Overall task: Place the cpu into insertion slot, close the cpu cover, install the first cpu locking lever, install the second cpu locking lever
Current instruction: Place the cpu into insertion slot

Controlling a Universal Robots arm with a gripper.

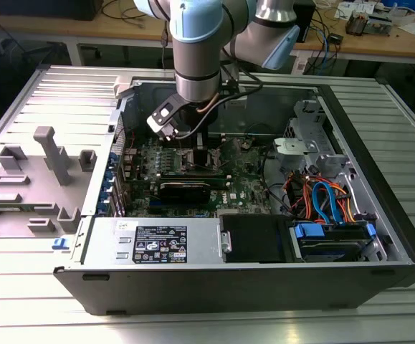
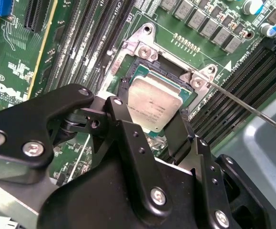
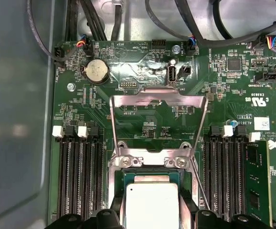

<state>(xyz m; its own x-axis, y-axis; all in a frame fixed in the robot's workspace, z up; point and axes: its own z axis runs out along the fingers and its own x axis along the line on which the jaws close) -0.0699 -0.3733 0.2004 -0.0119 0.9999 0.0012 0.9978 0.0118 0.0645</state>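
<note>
One cpu (image 2: pixel 154 102) in insertion slot (image 2: pixel 145 50); cover (image 3: pixel 159 98) raised.

We take this for a robotics lab — a test cell rather than an office. A pale blue and grey jointed robot arm (image 1: pixel 196 43) reaches into an open black desktop computer case (image 1: pixel 264 287). The case lies on its side on a ribbed silver metal surface (image 1: pixel 21 308). In the second wrist view the arm's black bolted end effector (image 2: pixel 154 112) clasps a flat square cpu with a dull silver-grey top (image 2: pixel 154 102) at the green motherboard (image 2: pixel 4 57). Grey plastic block fixtures (image 1: pixel 53 154) stand at the exterior view's left. Behind runs a long pale wooden surface (image 1: pixel 408 44) strewn with tangled dark cables (image 1: pixel 325 36) and small circuit boards (image 1: pixel 368 25) — plain workbench clutter.
</note>
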